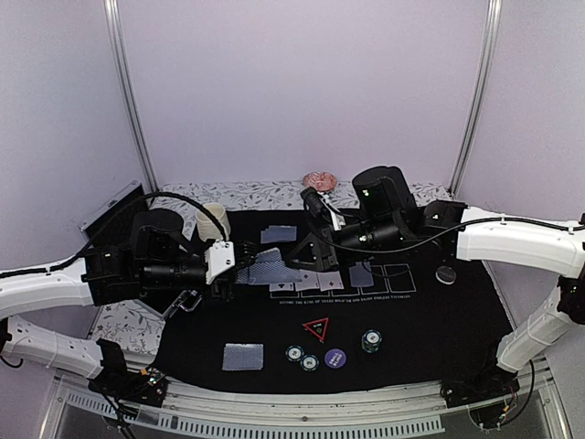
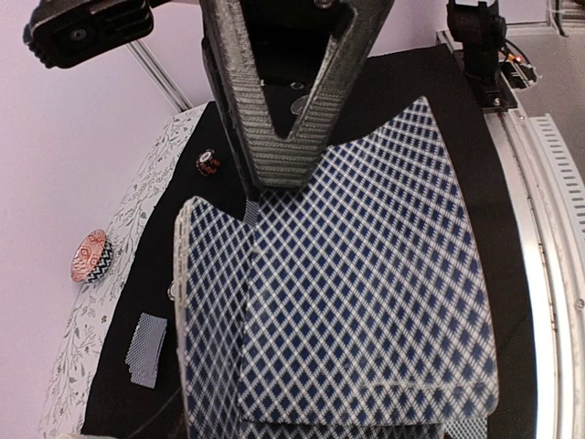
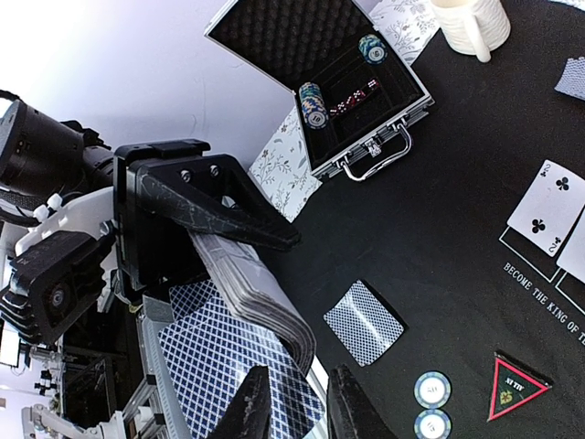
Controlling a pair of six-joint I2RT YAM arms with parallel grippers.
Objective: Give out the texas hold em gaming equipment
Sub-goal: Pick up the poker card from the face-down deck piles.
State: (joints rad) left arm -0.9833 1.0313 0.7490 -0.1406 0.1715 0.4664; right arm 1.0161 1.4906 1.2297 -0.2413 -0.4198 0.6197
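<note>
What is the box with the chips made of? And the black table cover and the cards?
The case looks like shiny silver metal around the rim, with bumpy black foam inside. The black mat looks like dull felt or cloth. The cards curve, so probably thin coated paper or plastic.

You have plain pale lilac walls (image 1: 302, 82) behind, framed by a slim metal left post (image 1: 128, 91) and a right post (image 1: 475, 91). Your desk (image 1: 265, 192) wears a floral cloth (image 1: 119, 325), with a black mat (image 1: 448, 320) laid over most of it; the light is soft and even
</note>
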